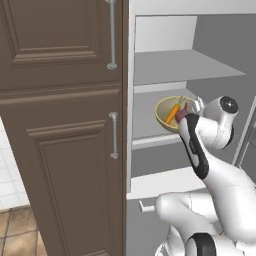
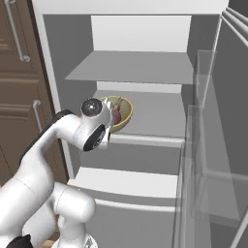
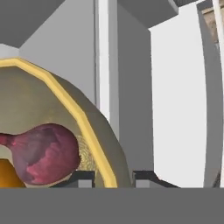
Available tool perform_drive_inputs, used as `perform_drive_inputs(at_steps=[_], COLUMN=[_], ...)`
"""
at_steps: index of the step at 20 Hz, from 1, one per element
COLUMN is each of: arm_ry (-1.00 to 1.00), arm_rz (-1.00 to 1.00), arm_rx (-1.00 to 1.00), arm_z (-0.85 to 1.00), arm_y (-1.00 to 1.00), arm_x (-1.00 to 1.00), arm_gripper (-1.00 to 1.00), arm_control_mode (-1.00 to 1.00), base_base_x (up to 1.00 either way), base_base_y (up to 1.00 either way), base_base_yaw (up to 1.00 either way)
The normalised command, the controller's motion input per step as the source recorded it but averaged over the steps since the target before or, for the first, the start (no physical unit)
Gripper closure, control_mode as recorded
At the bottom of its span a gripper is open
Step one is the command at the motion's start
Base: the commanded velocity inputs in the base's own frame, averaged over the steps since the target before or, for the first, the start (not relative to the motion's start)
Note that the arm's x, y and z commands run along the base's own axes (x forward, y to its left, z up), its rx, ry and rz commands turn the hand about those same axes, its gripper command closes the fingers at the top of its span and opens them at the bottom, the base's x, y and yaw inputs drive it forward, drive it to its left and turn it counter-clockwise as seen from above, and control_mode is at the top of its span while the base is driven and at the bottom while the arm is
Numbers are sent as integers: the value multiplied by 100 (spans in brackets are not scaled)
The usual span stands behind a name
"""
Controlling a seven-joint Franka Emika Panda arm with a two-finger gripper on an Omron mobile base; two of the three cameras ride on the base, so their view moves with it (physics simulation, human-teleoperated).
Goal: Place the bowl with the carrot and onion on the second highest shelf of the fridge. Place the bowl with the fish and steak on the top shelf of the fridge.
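Bowl [image 1: 170, 114] with carrot [image 1: 173, 113], onion [image 3: 43, 153]: over second highest shelf [image 1: 152, 117] of fridge [image 2: 140, 34] | fingers [image 3: 85, 178] pinching its rim | release pending | fish-steak bowl left

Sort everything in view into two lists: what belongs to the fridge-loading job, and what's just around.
Job:
bowl
carrot
onion
fridge
second highest shelf
top shelf
end effector, closed on the bowl's rim

Just around:
cabinets
cabinet handles
floor tiles
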Motion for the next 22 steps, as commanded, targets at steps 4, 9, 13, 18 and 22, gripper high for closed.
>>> perform_drive_inputs(at_steps=[4, 9, 13, 18, 22], arm_ry=[0, 0, 3, 1, 0], arm_rz=[-1, 0, 0, -1, -1], arm_rx=[0, 0, 0, 0, 0], arm_z=[-24, -25, -1, 0, -7], arm_y=[-29, -43, -27, -5, 0], arm_x=[92, 62, 67, 83, 81], arm_gripper=[100, 100, 100, 100, 100], arm_control_mode=[-100, -100, -100, -100, -100], base_base_x=[0, 0, 0, 0, 0], base_base_y=[0, 0, 0, 0, 0], base_base_yaw=[0, 0, 0, 0, 0])
